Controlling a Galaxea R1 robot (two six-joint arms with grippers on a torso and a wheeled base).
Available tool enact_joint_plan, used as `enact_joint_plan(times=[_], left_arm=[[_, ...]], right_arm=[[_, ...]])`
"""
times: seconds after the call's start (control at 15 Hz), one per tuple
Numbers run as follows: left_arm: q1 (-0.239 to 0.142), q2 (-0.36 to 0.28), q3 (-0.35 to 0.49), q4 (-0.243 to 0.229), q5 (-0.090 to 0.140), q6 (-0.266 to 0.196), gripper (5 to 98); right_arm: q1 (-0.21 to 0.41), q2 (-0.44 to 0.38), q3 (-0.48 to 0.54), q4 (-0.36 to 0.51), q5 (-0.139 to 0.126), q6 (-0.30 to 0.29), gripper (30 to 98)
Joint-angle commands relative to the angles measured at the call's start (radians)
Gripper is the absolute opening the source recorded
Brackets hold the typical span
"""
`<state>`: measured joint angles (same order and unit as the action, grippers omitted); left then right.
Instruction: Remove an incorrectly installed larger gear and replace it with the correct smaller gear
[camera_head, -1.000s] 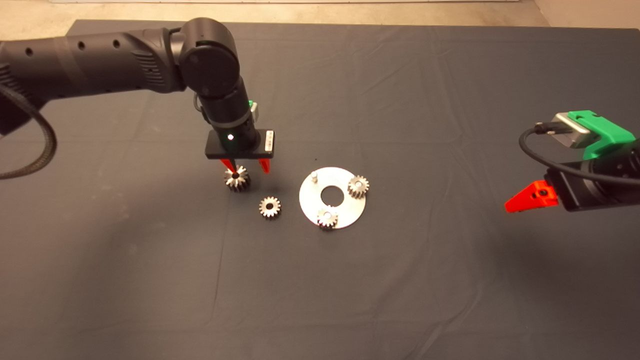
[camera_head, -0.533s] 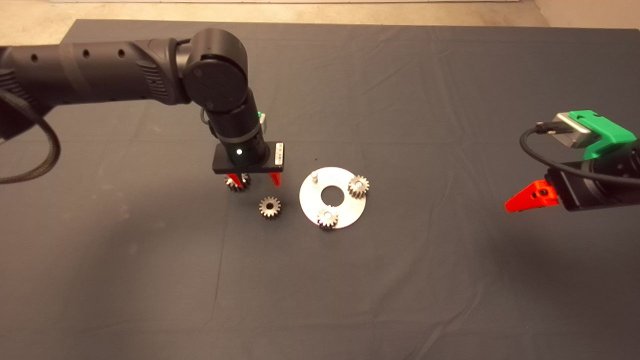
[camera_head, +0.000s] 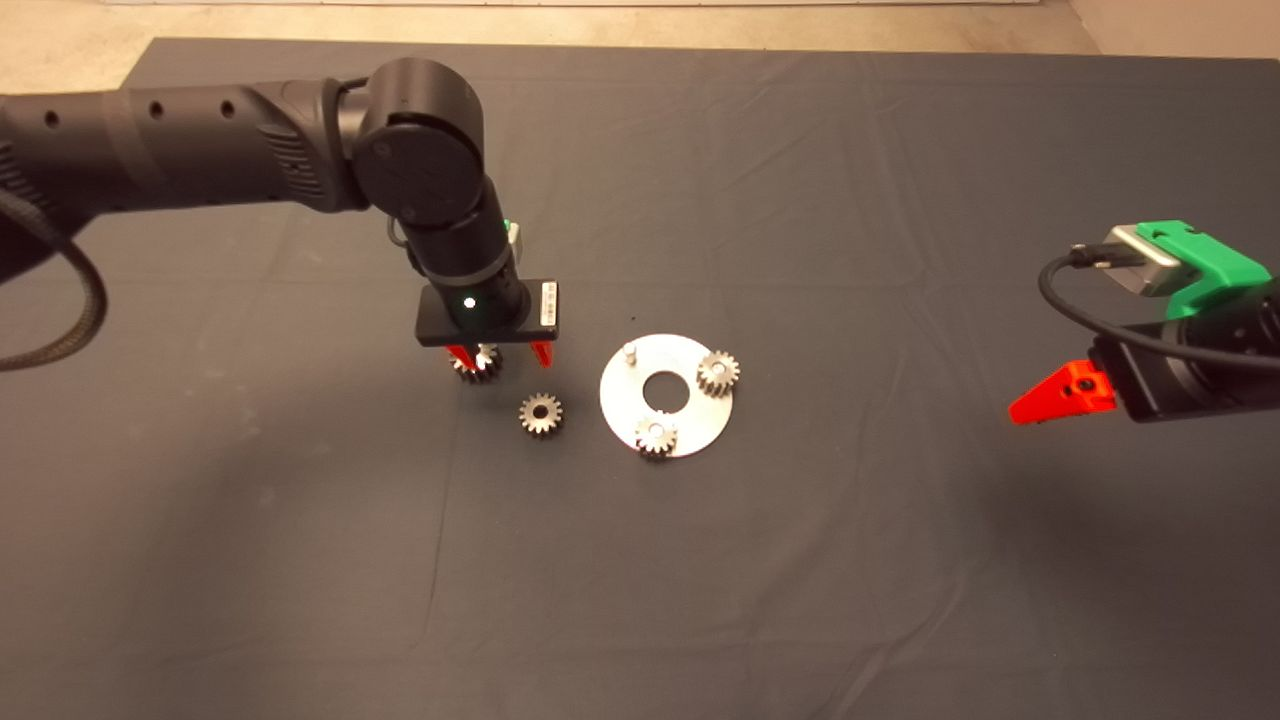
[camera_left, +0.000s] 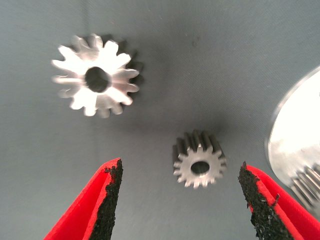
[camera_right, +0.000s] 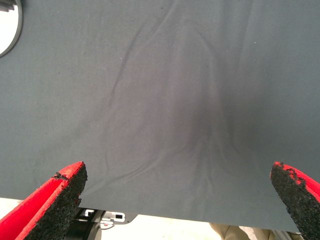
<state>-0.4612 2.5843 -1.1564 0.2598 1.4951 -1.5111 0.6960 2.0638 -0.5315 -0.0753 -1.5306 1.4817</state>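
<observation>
The larger gear (camera_head: 479, 369) stands on the mat, free, partly hidden under my left gripper (camera_head: 502, 356). In the left wrist view the larger gear (camera_left: 97, 75) lies beyond the open fingers (camera_left: 107, 200). The smaller gear (camera_head: 540, 413) lies loose on the mat beside it. In that wrist view the smaller gear (camera_left: 200, 160) sits just ahead of the gap of the left gripper (camera_left: 182, 200), which holds nothing. The round metal plate (camera_head: 690, 420) carries two fine-toothed gears (camera_head: 717, 372) (camera_head: 655, 436) and one bare peg (camera_head: 629, 352). My right gripper (camera_head: 1060, 392) waits open at the right.
The plate's rim (camera_left: 295, 145) shows close to one left finger. The right wrist view shows bare creased mat (camera_right: 165, 110), the plate's edge (camera_right: 7, 25) and the mat's edge with floor beyond. The floor lies past the mat's far edge.
My left gripper has drawn off the larger gear, moving right and nearer, then back a little. The larger gear stays on the mat. The right arm has not moved.
</observation>
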Motion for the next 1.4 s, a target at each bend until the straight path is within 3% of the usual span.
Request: enact_joint_plan(times=[0.0, 0.93, 1.13, 1.33], left_arm=[[0.047, -0.002, -0.012, 0.033, -0.029, -0.008, 58.6], [0.053, 0.009, 0.021, 0.056, -0.032, -0.075, 58.6], [0.088, 0.009, 0.034, 0.082, -0.032, -0.095, 58.6], [0.092, 0.009, 0.046, 0.093, -0.032, -0.113, 58.6]], right_arm=[[0.020, -0.001, -0.001, 0.022, -0.016, -0.003, 97.1], [0.020, -0.001, -0.001, 0.022, -0.015, -0.003, 97.1], [0.030, 0.000, -0.001, 0.023, -0.016, -0.003, 97.1], [0.030, 0.000, -0.002, 0.023, -0.016, -0.003, 97.1]])
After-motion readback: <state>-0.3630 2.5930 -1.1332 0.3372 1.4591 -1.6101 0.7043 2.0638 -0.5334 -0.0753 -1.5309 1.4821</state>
